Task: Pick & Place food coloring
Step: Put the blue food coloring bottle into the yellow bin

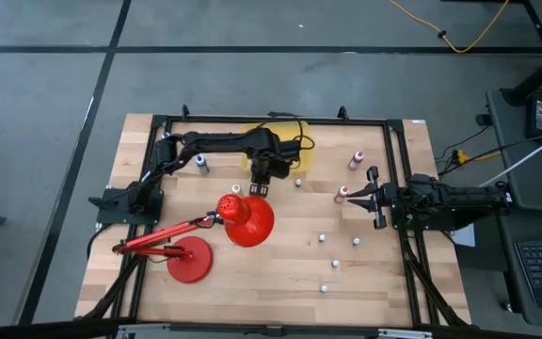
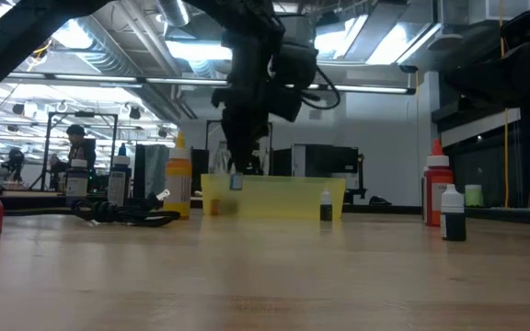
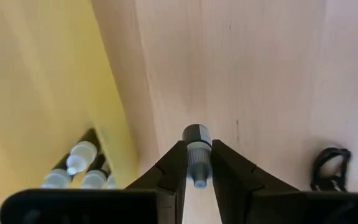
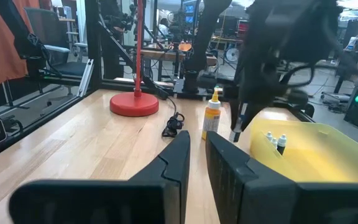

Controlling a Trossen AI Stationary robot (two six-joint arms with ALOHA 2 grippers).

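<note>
My left gripper (image 3: 197, 167) hangs pointing down beside the near wall of the yellow bin (image 1: 294, 158), shut on one small food coloring bottle (image 3: 196, 138) with a dark body and a pale cap. In the low view that bottle (image 2: 236, 182) hangs above the table in front of the bin (image 2: 274, 198). A few capped bottles (image 3: 79, 163) stand inside the bin. Other small bottles stand on the table, such as a blue one (image 1: 200, 162) and a red one (image 1: 356, 160). My right gripper (image 4: 197, 155) waits slightly open at the table's right edge. My left gripper pinches the bottle between its two fingers (image 3: 169, 171) at its upper part, by the neck below the pale cap (image 3: 197, 177). The fingers come from above, pointing down. The bottle hangs upright below them, its dark body (image 3: 196, 132) clear of the table.
A red desk lamp (image 1: 243, 221) with its round base (image 1: 188, 259) lies on the table near my left gripper. Several small bottles (image 1: 336, 265) dot the table's near right part. A tall yellow bottle (image 4: 213, 115) and a black cable (image 4: 174, 127) sit to the left of the bin.
</note>
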